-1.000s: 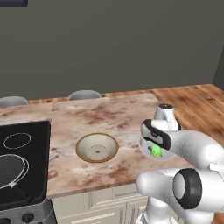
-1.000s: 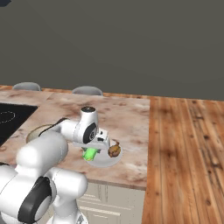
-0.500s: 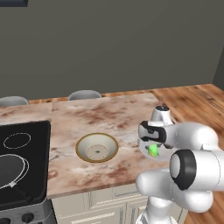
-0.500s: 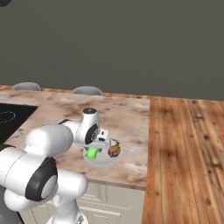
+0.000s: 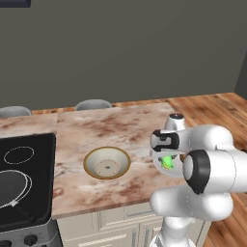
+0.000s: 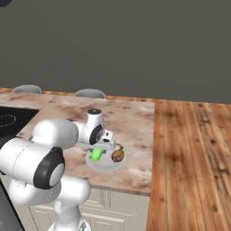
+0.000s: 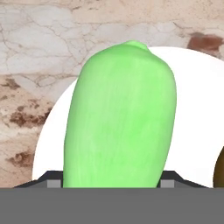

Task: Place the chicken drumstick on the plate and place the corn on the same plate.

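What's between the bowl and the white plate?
Nothing: in the left base view, bare marble counter runs from the bowl to the plate.

Home kitchen: marble counter (image 5: pixel 111 130), black cooktop (image 5: pixel 24 178), cabinet fronts (image 5: pixel 120 226) below.

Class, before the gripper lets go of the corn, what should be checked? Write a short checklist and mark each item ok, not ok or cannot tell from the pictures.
1. Corn in the gripper: ok, it sits between the fingertips.
2. Corn over the plate: ok, white plate lies behind it in the hand view.
3. Chicken drumstick already on the plate: ok.
4. Corn apart from the drumstick: ok, a gap shows between them.
5. Corn touching the plate: cannot tell.
6. Bowl out of the way: ok, well aside.
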Tool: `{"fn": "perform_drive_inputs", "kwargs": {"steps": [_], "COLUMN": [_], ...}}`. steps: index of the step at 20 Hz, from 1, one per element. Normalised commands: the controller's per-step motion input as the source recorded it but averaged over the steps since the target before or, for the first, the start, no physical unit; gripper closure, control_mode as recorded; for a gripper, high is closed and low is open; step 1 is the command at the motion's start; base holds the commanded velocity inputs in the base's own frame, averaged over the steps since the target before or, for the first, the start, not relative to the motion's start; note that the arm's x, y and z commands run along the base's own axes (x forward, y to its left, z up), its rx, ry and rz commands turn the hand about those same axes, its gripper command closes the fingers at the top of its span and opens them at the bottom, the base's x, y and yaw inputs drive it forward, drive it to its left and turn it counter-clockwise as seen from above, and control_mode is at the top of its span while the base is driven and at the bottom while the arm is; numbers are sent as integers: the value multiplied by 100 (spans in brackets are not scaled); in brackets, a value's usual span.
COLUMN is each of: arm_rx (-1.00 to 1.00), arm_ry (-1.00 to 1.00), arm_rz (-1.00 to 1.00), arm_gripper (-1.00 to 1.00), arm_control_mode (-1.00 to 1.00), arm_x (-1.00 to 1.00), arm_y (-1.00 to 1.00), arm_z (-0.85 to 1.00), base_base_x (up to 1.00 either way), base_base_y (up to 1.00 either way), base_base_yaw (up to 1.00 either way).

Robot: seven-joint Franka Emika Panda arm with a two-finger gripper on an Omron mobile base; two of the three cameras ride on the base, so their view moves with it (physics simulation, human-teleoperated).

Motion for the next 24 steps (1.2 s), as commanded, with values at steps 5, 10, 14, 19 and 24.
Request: {"fn": "perform_drive_inputs", "kwargs": {"steps": [5, 10, 14, 19, 24], "arm_rx": [0, 0, 0, 0, -1], "arm_ry": [0, 0, 0, 0, 0], "arm_rz": [0, 0, 0, 0, -1], "arm_gripper": [-100, -100, -100, -100, -100], "arm_control_mode": [-100, -100, -100, -100, -100], "arm_x": [0, 0, 0, 0, -25], "arm_y": [0, 0, 0, -1, 0], "arm_z": [-2, 0, 0, 7, 66], "base_base_x": [0, 0, 0, 0, 0], "base_base_y": [0, 0, 0, 0, 0], "base_base_yaw": [0, 0, 0, 0, 0]}}
